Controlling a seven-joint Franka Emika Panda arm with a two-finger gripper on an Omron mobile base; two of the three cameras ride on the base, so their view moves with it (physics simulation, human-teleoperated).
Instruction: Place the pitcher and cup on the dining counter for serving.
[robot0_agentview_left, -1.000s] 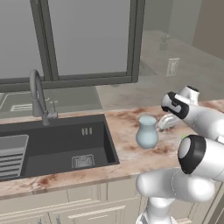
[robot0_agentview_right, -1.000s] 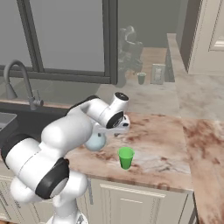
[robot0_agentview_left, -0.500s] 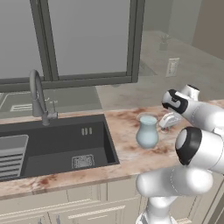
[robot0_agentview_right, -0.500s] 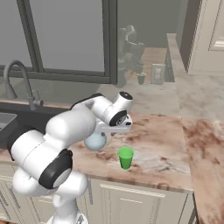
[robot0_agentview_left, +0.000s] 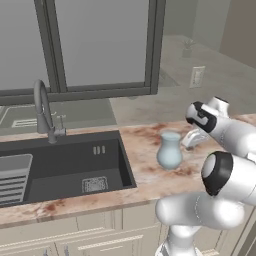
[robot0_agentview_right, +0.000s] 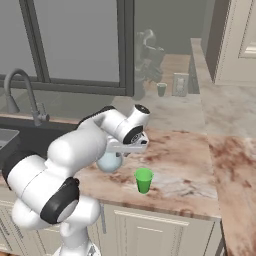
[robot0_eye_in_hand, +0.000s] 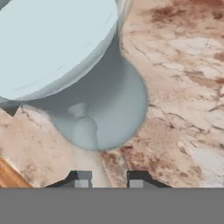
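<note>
The pincer (robot0_eye_in_hand: 106, 178) has narrowed beside the pitcher (robot0_agentview_left: 169, 150); whether it grips is unclear. The pitcher is in plain view; the cup (robot0_agentview_right: 143, 180) stands near the table's (robot0_agentview_right: 185, 165) front edge.

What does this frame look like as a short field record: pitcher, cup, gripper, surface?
pitcher: pale blue-grey jug, upright on the marbled counter right of the dark sink
cup: green tumbler, upright near the counter's front edge, apart from the pitcher
gripper: beside the pitcher's rim, jaws narrowed; whether they grip it cannot be told
task state: both items on the sink counter, neither lifted
</note>
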